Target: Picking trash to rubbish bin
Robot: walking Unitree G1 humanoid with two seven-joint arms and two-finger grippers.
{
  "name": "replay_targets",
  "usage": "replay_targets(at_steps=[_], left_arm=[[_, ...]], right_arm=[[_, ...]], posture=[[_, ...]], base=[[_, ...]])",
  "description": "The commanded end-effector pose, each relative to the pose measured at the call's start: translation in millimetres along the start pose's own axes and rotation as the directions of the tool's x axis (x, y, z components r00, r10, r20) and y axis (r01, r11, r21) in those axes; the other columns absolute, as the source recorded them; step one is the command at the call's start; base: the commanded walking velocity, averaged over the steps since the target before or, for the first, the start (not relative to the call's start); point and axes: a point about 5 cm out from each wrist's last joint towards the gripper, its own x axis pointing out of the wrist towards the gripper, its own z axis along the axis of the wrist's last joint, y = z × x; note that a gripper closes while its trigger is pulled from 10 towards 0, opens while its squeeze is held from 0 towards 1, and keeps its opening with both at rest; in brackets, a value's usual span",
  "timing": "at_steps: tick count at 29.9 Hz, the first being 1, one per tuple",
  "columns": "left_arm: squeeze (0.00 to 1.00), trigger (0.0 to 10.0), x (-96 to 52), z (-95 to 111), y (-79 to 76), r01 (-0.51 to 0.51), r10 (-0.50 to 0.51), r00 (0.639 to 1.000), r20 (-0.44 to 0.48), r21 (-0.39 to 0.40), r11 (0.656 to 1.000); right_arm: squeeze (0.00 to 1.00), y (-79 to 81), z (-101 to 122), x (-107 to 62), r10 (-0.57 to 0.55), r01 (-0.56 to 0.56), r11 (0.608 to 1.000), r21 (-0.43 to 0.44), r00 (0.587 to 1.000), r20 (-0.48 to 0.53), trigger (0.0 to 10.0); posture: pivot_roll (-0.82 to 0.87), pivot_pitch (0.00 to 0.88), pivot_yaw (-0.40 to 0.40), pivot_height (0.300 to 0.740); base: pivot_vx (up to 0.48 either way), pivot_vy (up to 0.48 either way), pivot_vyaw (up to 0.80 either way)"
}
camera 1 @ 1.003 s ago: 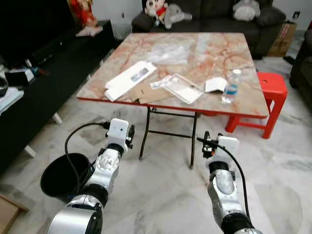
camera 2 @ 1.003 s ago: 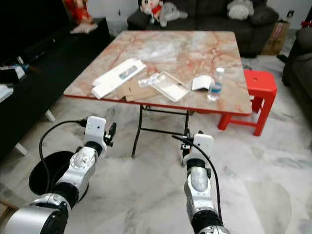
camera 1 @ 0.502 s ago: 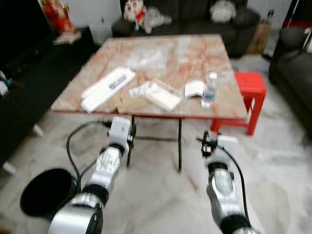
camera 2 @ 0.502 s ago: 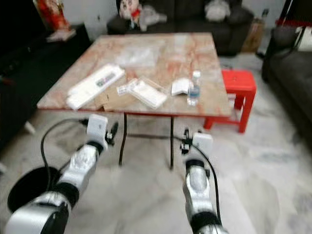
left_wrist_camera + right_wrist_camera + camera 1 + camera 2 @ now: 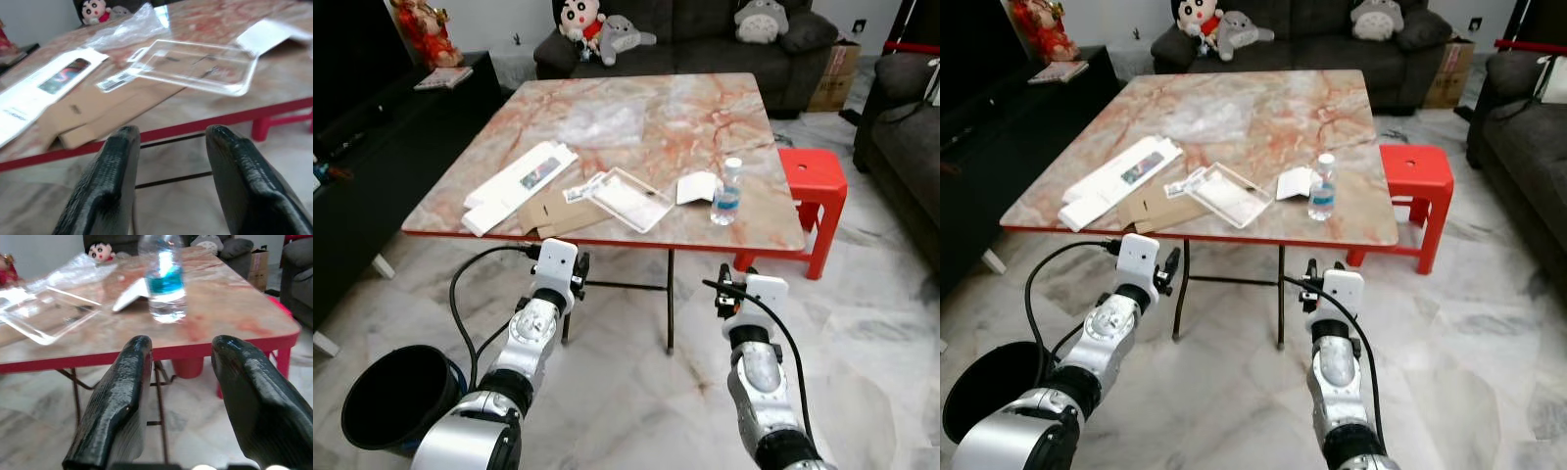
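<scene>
Drawn nearer and squared up to the table [image 5: 773, 211] since a second ago, both left gripper [image 5: 168, 147] and right gripper [image 5: 178, 362] spread and empty, trash like the water bottle [image 5: 727, 191] and clear tray [image 5: 628, 199] untouched, rubbish bin [image 5: 396, 397] down left.

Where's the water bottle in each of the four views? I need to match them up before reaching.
Left eye view: water bottle near the table's right front corner.
Right eye view: same spot, beside the white folded paper.
Left wrist view: not in it.
Right wrist view: straight ahead beyond the right gripper, bottle cut off at the top.
Shared landmark: the clear plastic tray.
</scene>
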Motion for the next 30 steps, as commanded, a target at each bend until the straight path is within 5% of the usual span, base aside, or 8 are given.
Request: replay_targets(at_steps=[1, 30], left_arm=[[0.0, 10.0, -1.0, -0.9, 10.5, -0.025, 0.025, 1.0, -0.007, 0.011, 1.0], [0.0, 10.0, 1.9, 3.8, 10.5, -0.038, 0.038, 0.999, 0.004, 0.003, 0.999]], right_arm=[[0.0, 8.1, 2.7, 1.8, 0.013, -0.013, 1.0, 0.011, 1.0, 0.007, 10.0], [0.0, 7.4, 4.1, 3.2, 0.001, -0.001, 0.999, 0.04, 1.0, 0.007, 10.0]], posture=[[0.13, 0.0, 0.072, 0.74], [0.14, 0.0, 0.074, 0.74]], base=[[0.315, 0.0, 0.8], [0.318, 0.0, 0.0]])
